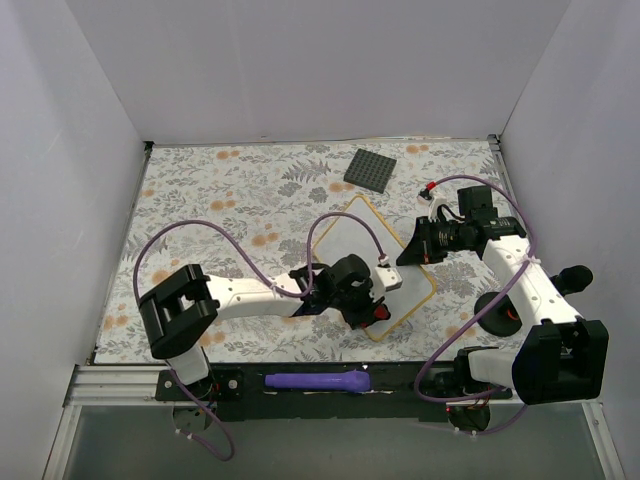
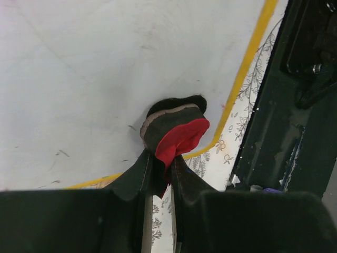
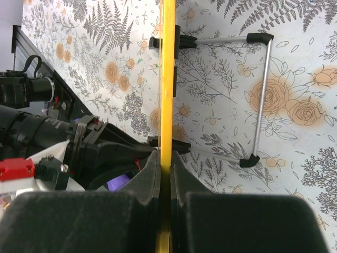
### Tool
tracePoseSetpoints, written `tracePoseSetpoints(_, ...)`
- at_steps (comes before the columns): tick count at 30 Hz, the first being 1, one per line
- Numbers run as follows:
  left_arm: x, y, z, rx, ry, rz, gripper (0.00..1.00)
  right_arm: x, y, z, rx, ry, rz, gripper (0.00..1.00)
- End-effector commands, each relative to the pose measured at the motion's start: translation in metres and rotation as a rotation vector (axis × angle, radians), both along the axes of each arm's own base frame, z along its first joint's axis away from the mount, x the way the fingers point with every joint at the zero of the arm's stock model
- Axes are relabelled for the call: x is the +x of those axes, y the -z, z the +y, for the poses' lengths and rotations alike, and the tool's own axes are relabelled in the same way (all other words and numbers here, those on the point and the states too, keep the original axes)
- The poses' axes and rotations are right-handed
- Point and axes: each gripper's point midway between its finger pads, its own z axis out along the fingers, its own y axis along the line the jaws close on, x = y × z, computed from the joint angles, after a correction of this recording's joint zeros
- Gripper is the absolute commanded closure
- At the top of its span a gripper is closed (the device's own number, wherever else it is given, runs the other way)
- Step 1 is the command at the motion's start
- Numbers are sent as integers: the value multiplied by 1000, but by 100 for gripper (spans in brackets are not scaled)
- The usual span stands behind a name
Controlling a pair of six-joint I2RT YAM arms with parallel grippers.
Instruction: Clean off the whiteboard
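Note:
The whiteboard [image 1: 350, 238] lies mid-table, white with a yellow-tan frame. In the left wrist view its surface [image 2: 105, 79] is nearly blank, with a few faint dark marks at the lower left. My left gripper [image 1: 375, 312] is shut on a red and black eraser [image 2: 176, 132], whose black pad presses on the board near its near corner. My right gripper [image 1: 408, 255] is shut on the board's right edge; the right wrist view shows the yellow frame [image 3: 168, 79] edge-on between my jaws [image 3: 165, 161]. The board's wire stand [image 3: 258, 95] with black feet shows beneath it.
A dark grey studded square plate [image 1: 370, 170] lies at the back, beyond the board. A purple object [image 1: 318, 380] lies on the black rail at the near edge. White walls enclose the floral tablecloth [image 1: 220, 190] on three sides.

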Motion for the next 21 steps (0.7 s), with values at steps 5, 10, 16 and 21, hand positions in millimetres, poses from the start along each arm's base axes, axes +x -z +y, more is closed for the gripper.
tracePoseSetpoints(5, 128, -58, 16, -71, -291, -6, 100, -10, -11, 10, 47, -75, -3, 99)
tracePoseSetpoints(10, 212, -83, 27, -61, -432, -39, 100, -13, -11, 11, 51, -88, -13, 99)
tracePoseSetpoints(16, 217, -105, 4, -51, -376, -27, 100, -14, -12, 9, 35, -94, -25, 99)
tracePoseSetpoints(21, 133, -102, -35, -6, -197, -26, 100, -11, -14, 8, 32, -94, -37, 99)
